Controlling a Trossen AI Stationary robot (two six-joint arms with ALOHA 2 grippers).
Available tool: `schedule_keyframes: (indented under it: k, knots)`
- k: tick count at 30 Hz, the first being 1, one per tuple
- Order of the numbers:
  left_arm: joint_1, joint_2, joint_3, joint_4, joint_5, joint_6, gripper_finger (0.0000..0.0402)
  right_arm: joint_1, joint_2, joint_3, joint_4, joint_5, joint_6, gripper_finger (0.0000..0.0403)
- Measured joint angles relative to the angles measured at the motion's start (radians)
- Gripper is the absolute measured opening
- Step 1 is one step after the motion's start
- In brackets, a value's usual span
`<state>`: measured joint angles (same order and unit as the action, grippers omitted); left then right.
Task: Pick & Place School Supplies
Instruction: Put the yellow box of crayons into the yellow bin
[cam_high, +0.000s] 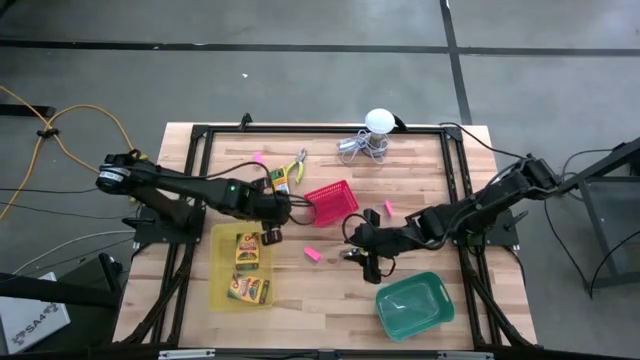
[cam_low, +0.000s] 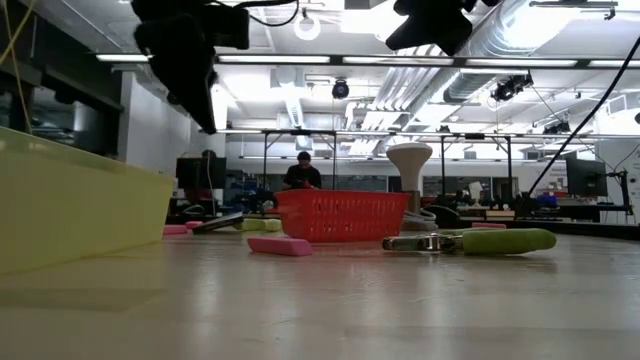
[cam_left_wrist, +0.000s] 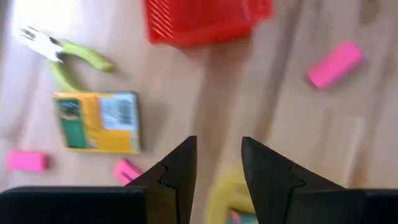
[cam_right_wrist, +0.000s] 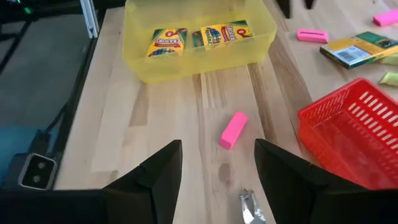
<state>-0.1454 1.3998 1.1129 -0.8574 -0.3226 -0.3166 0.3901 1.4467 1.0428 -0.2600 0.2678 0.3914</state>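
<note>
My left gripper (cam_high: 272, 232) (cam_left_wrist: 217, 171) hangs open over the far edge of the yellow tray (cam_high: 218, 285), which holds two crayon boxes (cam_high: 246, 270) (cam_right_wrist: 196, 37). A third crayon box (cam_left_wrist: 96, 121) (cam_high: 280, 178), pliers with yellow-green handles (cam_left_wrist: 68, 59) and pink erasers (cam_left_wrist: 334, 62) lie on the wood ahead of it. My right gripper (cam_high: 368, 263) (cam_right_wrist: 217, 171) is open above the table. The metal tip of a second pair of pliers (cam_right_wrist: 249, 208) (cam_low: 480, 241) lies just below its fingers, and a pink eraser (cam_right_wrist: 233, 129) (cam_high: 312, 254) lies ahead.
A red basket (cam_high: 332, 200) (cam_right_wrist: 354, 140) stands mid-table between the arms. A green tray (cam_high: 412, 305) sits near the near right corner. A white ball with coiled wire (cam_high: 372, 135) stands at the far edge. A person (cam_low: 303, 172) is in the room far behind.
</note>
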Motion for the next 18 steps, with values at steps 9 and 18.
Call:
schedule_keyframes:
  k: [9,18]
  knots:
    - [0.012,0.000,0.000,0.002,-0.085,0.168,0.0120,-0.051,0.000,0.000,-0.002,0.040,-0.024,0.0192]
    - [-0.017,-0.008,0.000,-0.012,-0.072,0.141,0.0120,-0.180,0.000,0.000,-0.028,-0.068,0.027,0.0192]
